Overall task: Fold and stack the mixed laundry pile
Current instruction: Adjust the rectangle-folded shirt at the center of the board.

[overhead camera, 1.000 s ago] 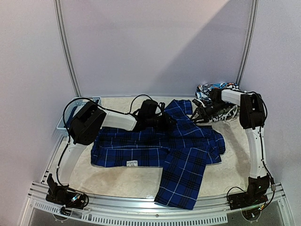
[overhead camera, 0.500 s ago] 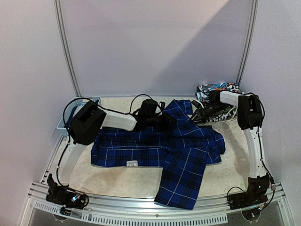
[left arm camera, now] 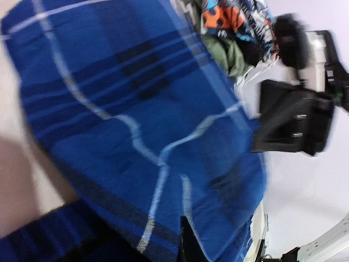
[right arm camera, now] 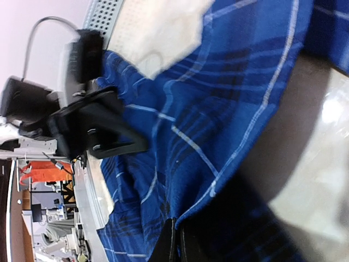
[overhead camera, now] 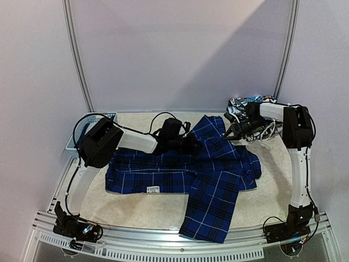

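Observation:
A blue-and-black plaid shirt [overhead camera: 180,174] lies spread across the table, one sleeve hanging over the near edge. My left gripper [overhead camera: 192,144] is shut on its far part near the collar. In the left wrist view the plaid cloth [left arm camera: 136,109] fills the frame and drapes over my fingers, with both dark fingertips [left arm camera: 188,243] showing. My right gripper [overhead camera: 230,132] is shut on the shirt's far right edge. In the right wrist view its fingers [right arm camera: 177,240] pinch a fold of the plaid cloth [right arm camera: 207,120]. The rest of the laundry pile [overhead camera: 248,102] sits bunched at the back right.
A light-blue slotted basket [overhead camera: 79,134] stands at the far left behind the left arm. Colourful garments [left arm camera: 229,22] and white cables lie by the right arm's wrist. The left arm's gripper body [right arm camera: 92,131] is close to the right gripper. Flat walls enclose the table.
Both grippers have closed on the far part of the plaid shirt. The cloth between them has risen a little, and the right gripper has shifted slightly up and to the right.

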Robot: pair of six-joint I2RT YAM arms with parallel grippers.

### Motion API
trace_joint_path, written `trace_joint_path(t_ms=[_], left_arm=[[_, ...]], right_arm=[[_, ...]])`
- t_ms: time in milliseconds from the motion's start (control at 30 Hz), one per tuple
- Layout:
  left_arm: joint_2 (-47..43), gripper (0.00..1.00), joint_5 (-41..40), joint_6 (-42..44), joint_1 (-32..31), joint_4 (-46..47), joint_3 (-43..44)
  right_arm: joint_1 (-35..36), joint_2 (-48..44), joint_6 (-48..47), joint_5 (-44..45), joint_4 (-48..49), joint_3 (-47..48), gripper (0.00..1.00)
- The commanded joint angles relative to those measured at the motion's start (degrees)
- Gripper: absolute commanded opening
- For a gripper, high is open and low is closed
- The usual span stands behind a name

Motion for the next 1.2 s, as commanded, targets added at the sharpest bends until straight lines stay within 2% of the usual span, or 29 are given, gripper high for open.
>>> trace_joint_path(t_ms=[0, 467, 867, 1133, 1167], left_arm=[[-3.88, 0.06, 1.65, 0.61, 0.73, -1.02, -2.82], [-6.29, 0.02, 7.03, -1.40, -0.10, -0.33, -5.97], [-4.94, 0.00, 9.56, -3.21, -0.18, -3.18, -4.72], [-6.90, 0.00, 10.16, 0.88, -0.28, -10.00, -5.70], [-7.30, 0.03, 10.02, 1.90, -0.28, -11.49, -5.92]], right_arm=[[0.23, -6.72, -2.54, -0.46, -0.14, -5.64, 0.02], [0.76, -16.38, -6.84, -0.11, -0.47, -24.18, 0.00], [0.67, -17.21, -4.64, 2.03, 0.02, -25.71, 0.00], [0.67, -19.38, -6.43, 6.20, -0.88, -31.11, 0.01], [0.60, -19.56, -6.56, 6.65, -0.60, -31.49, 0.01]])
